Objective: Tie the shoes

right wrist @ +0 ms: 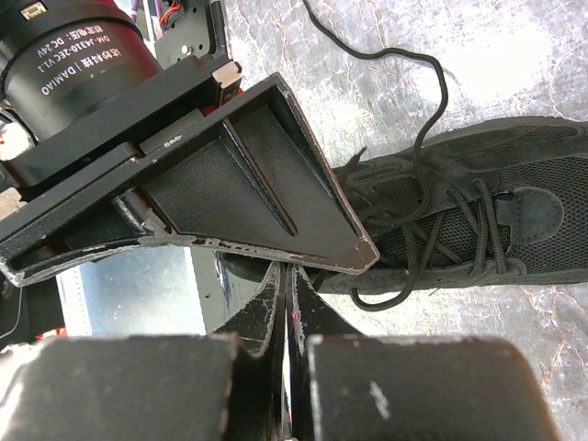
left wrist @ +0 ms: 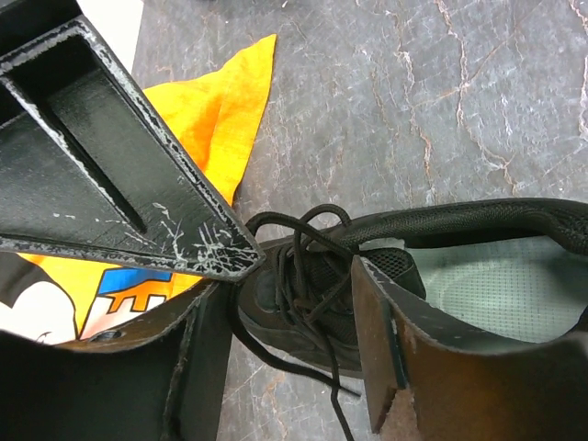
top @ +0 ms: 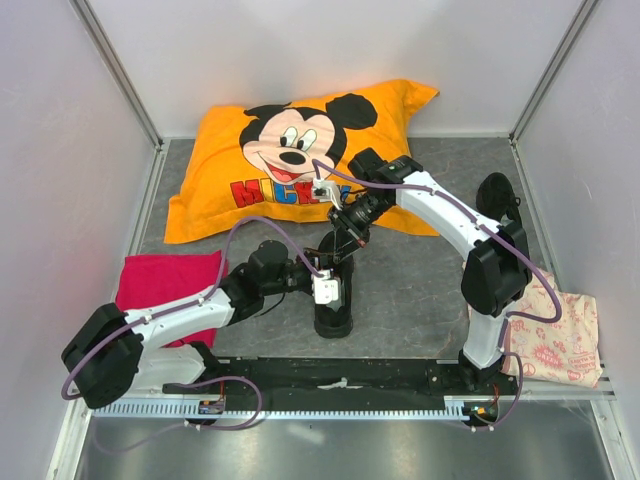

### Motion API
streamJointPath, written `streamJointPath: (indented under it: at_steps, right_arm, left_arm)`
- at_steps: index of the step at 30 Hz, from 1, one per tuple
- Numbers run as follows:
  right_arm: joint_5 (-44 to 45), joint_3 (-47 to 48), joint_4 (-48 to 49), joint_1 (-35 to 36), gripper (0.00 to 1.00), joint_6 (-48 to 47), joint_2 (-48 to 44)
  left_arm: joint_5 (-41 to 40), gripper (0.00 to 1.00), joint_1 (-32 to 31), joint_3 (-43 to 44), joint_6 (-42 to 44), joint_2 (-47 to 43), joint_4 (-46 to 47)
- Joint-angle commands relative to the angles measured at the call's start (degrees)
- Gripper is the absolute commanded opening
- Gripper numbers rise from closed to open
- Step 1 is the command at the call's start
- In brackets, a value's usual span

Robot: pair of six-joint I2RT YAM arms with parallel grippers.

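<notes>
One black sneaker [top: 335, 312] lies on the grey table between the arms; a second shoe lies by the right wall. The left wrist view shows its pale insole [left wrist: 496, 285] and its laces [left wrist: 299, 276]. My left gripper [left wrist: 292, 367] is open, its jaws straddling the laced part of the shoe. My right gripper [right wrist: 289, 276] is shut at the shoe's side, with a lace loop [right wrist: 390, 299] running into its tips. In the top view it [top: 345, 232] hangs over the toe end. A loose lace end [right wrist: 427, 78] trails across the table.
An orange Mickey Mouse pillow [top: 290, 150] lies at the back. A red cloth [top: 165, 285] lies at the left and a patterned cream cloth [top: 565, 335] at the right. White walls enclose the table. A black rail [top: 340, 385] runs along the near edge.
</notes>
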Motion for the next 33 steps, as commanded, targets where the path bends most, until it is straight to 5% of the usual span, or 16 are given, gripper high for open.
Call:
streamJointPath:
  at_steps: [1, 7, 16, 33]
  right_arm:
    - [-1.2, 2.5, -0.4, 0.1, 0.0, -0.4, 0.2]
    - [-0.2, 2.5, -0.4, 0.1, 0.0, -1.2, -0.2]
    - [-0.3, 2.2, -0.1, 0.1, 0.0, 0.3, 0.1]
    - [-2.2, 4.7, -0.2, -0.6, 0.0, 3.2, 2.4]
  left_arm:
    - [1.8, 0.6, -0.5, 2.0, -3.6, 0.7, 2.5]
    - [-0.8, 0.7, -0.5, 2.3, -4.8, 0.6, 2.0]
    - [-0.9, 0.65, -0.1, -0.5, -4.5, -4.5, 2.8]
    - [0.2, 0.68, -1.5, 0.0, -5.6, 2.3, 9.7]
